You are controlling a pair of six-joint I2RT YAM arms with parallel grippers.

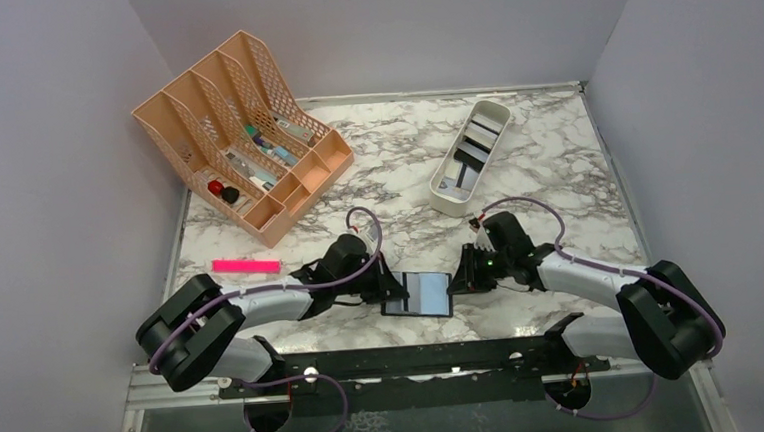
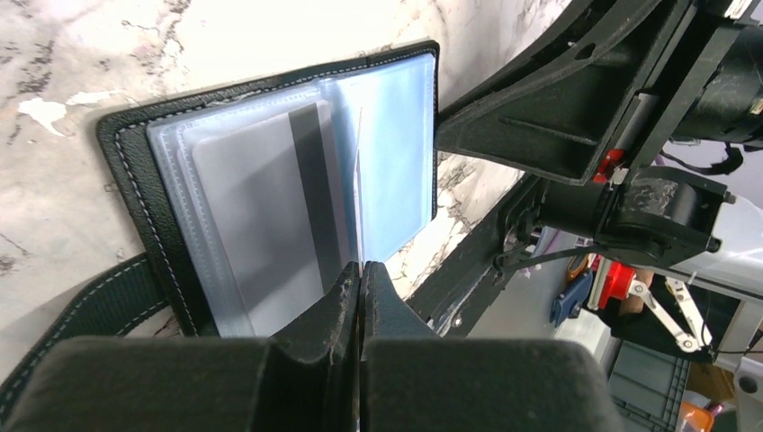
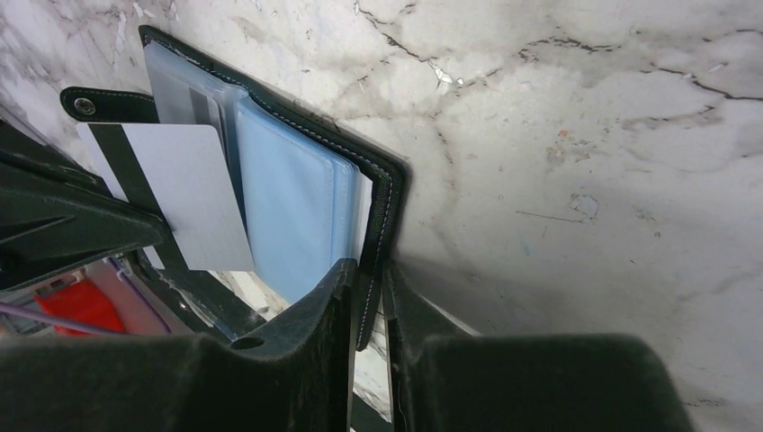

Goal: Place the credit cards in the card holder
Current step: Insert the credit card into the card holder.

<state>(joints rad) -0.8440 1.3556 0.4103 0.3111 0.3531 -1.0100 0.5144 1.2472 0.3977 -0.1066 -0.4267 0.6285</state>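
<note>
The black card holder (image 1: pixel 421 294) lies open on the marble table between my grippers, its clear sleeves showing. My left gripper (image 1: pixel 395 291) is shut on a grey-white credit card with a black stripe (image 3: pixel 184 193). It holds the card over the holder's left page; in the left wrist view the card is edge-on (image 2: pixel 358 189) above my gripper (image 2: pixel 362 268). Another card with a dark stripe (image 2: pixel 261 216) sits inside a sleeve. My right gripper (image 3: pixel 367 274) is closing on the holder's right cover edge (image 3: pixel 389 193). More cards (image 1: pixel 474 150) lie in a white tray (image 1: pixel 445 200).
A peach desk organiser (image 1: pixel 243 134) with small items stands at the back left. A pink marker (image 1: pixel 246 266) lies behind my left arm. A black rail (image 1: pixel 407 360) runs along the near table edge. Grey walls enclose the table.
</note>
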